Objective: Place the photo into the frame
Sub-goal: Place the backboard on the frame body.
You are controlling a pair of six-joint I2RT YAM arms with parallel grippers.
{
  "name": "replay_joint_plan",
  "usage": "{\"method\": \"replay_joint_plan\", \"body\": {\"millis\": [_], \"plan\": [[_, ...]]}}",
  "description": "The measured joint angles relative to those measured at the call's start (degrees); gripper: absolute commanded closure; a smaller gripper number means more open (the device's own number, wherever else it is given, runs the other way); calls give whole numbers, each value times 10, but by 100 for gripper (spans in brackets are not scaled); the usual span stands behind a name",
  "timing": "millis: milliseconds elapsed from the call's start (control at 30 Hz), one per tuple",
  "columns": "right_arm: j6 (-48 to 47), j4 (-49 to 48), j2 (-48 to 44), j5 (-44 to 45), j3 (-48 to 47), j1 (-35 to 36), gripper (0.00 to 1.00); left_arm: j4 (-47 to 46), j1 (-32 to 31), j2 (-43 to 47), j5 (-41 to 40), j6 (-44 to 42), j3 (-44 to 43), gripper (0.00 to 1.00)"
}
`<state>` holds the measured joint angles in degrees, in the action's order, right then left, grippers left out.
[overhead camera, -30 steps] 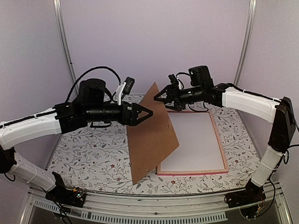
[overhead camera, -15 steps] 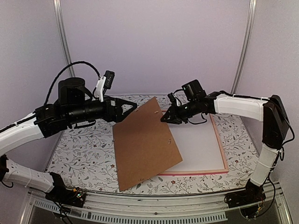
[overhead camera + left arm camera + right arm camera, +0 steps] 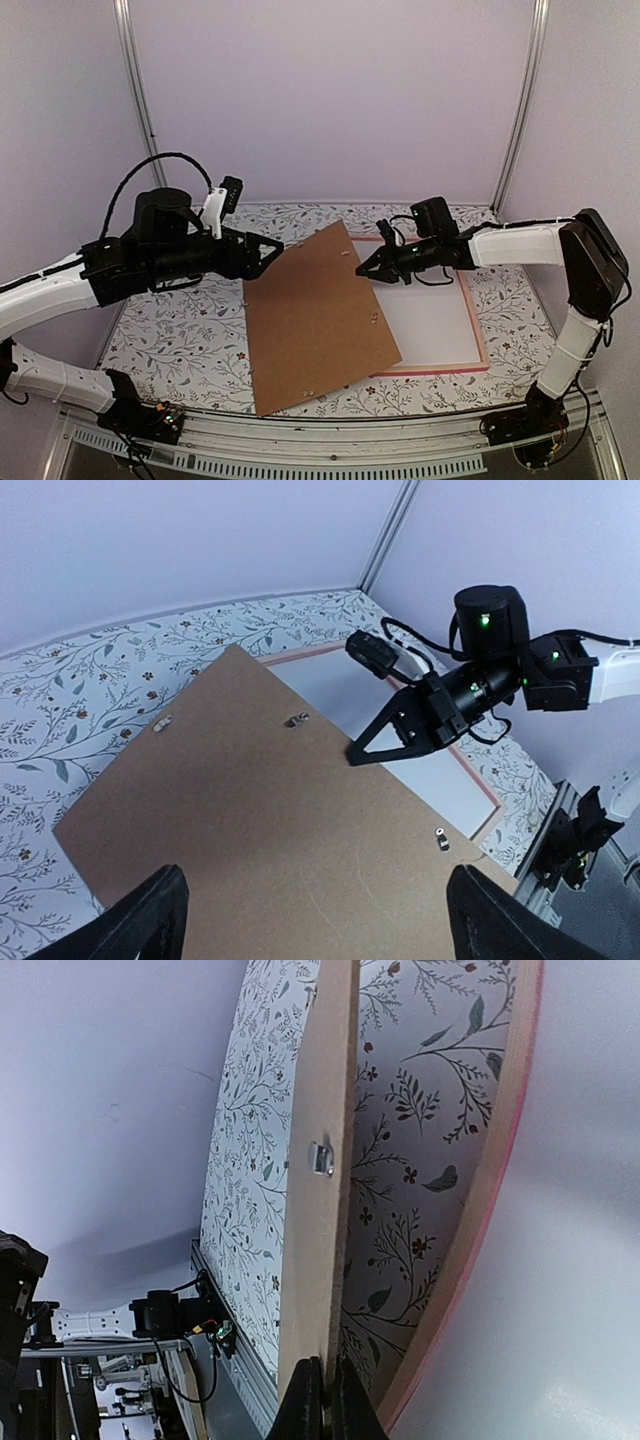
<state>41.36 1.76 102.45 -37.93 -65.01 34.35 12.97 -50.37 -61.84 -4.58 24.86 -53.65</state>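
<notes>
The photo is not in view. The pink frame (image 3: 478, 322) lies flat at the right of the table, with a white sheet (image 3: 432, 315) inside it. A plain brown backing board (image 3: 315, 320) leans at a shallow tilt over the frame's left side. Small metal clips dot its face. My right gripper (image 3: 372, 272) is shut on the board's upper right edge; in the right wrist view the fingers (image 3: 326, 1400) pinch the board (image 3: 320, 1210) next to the frame rail (image 3: 480, 1220). My left gripper (image 3: 275, 248) hangs open above the board (image 3: 260, 830), left of it, touching nothing.
The table wears a floral-patterned cloth (image 3: 180, 330). A metal rail (image 3: 330, 435) runs along the near edge, close to the board's lower corner. Purple walls and two upright posts (image 3: 135, 90) close in the back.
The board has dropped from nearly upright to a shallow tilt over the frame. My right gripper shut on its edge and moved down with it. My left arm pulled back to the left.
</notes>
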Motion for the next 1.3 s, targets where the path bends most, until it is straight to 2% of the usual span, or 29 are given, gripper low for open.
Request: {"method": "replay_joint_plan", "body": {"millis": [433,800,1100,1300], "plan": [[44,-73,-147,-57,137,-118,100,-8,9,-33,-6,0,16,8],[74,-114,-161,-110,178,-177,100,-23,10,-59,1,2,19,8],[86,-113,-215,-182,196,-286,100,-29,11,-72,3,2,19,8],[52,-55,-244,-228,195,-360,100,-30,12,-80,8,2,19,8]]}}
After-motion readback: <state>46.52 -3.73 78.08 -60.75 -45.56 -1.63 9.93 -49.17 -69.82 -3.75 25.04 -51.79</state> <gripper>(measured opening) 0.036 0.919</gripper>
